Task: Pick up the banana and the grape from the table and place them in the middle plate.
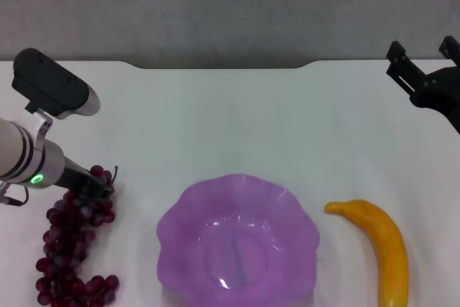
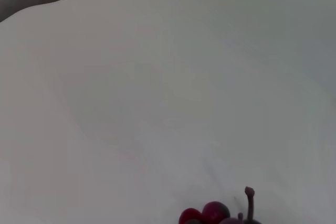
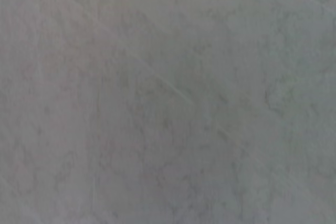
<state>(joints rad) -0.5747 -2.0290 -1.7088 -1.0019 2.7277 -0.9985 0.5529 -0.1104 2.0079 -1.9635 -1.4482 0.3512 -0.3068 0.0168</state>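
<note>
Purple middle plate (image 1: pixel 238 242) empty at table (image 1: pixel 230 120) near edge, centre. Banana (image 1: pixel 379 246) near-right corner. Grape (image 1: pixel 75 246) near-left corner, left gripper (image 1: pixel 95 186) at its top, grip state unclear. Right gripper (image 1: pixel 422 59) spread apart, far-right edge.

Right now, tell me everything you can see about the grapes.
The grapes are one bunch of small, round, dark red-purple berries, some with a pale bloom, on a thin stem that sticks up at the far end. The bunch lies on the white table at the robot's left, stretching from the stem toward the near edge, apart from the purple plate. The left gripper is down on the bunch's far end by the stem. The left wrist view catches only a few berries and the stem tip.
</note>
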